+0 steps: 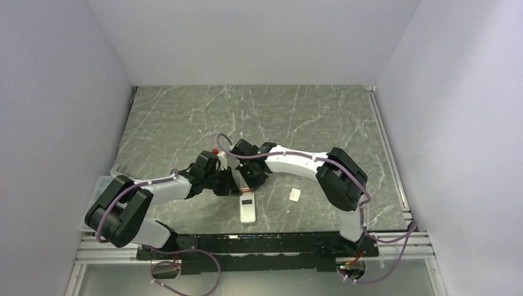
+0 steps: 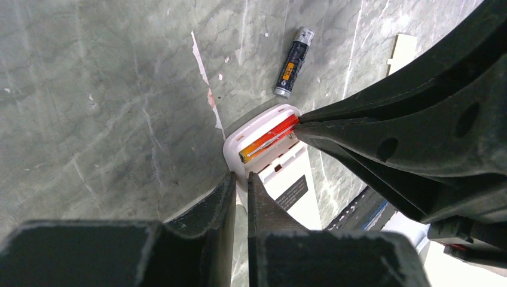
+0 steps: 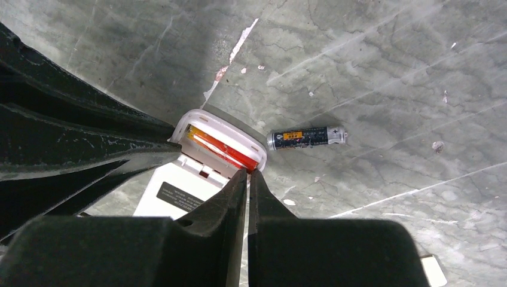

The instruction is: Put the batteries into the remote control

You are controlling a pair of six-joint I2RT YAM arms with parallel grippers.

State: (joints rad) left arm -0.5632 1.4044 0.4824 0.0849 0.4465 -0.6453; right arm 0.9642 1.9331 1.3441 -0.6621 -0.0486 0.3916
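The remote control (image 2: 305, 206) lies back-up on the marble table, its battery bay uncovered at the far end. A red-and-orange battery (image 2: 269, 139) sits in that bay. The other battery (image 2: 294, 61), dark grey with a silver tip, lies loose on the table just beyond the remote. My left gripper (image 2: 240, 177) is shut on the remote's rim beside the bay. My right gripper (image 3: 247, 172) is shut with nothing between its fingers, and its tips rest against the red end of the seated battery (image 3: 218, 148). From above, both grippers meet over the remote's (image 1: 247, 213) far end.
A small flat white square plastic piece (image 1: 295, 195) lies to the right of the remote. Grey walls close in the table on three sides, and a metal rail (image 1: 388, 154) runs along its right edge.
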